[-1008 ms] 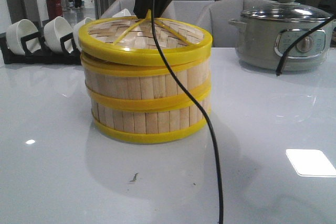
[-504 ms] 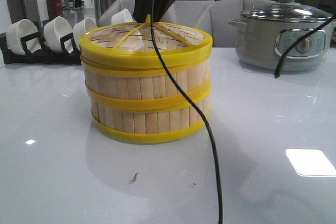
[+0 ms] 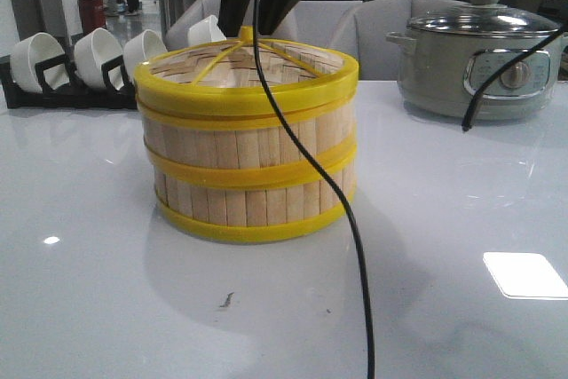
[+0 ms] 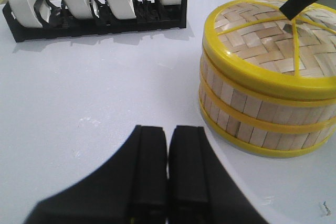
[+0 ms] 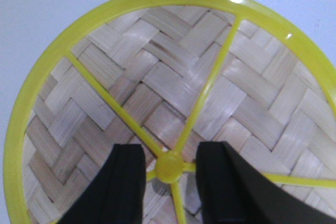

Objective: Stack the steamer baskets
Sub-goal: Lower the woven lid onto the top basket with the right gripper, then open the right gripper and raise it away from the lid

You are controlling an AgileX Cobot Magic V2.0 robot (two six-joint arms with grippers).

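A: Two fingers of the right pincer (image 5: 169, 182) stand apart, released, one on each side of the lid's yellow knob (image 5: 169, 166), touching neither it nor the spokes as far as I can tell.

B: So the lid (image 3: 247, 64) lies straight below that pincer?

A: Yes, seated on the two stacked steamer baskets (image 3: 248, 166) on the tabletop (image 3: 461, 219). The left pincer (image 4: 168, 171), clenched and empty, hangs well apart from the lid, so the right arm is nearer.

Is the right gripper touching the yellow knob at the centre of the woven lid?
Apart. In the right wrist view the right gripper is open, with lid weave visible on both sides between its fingers and the knob.
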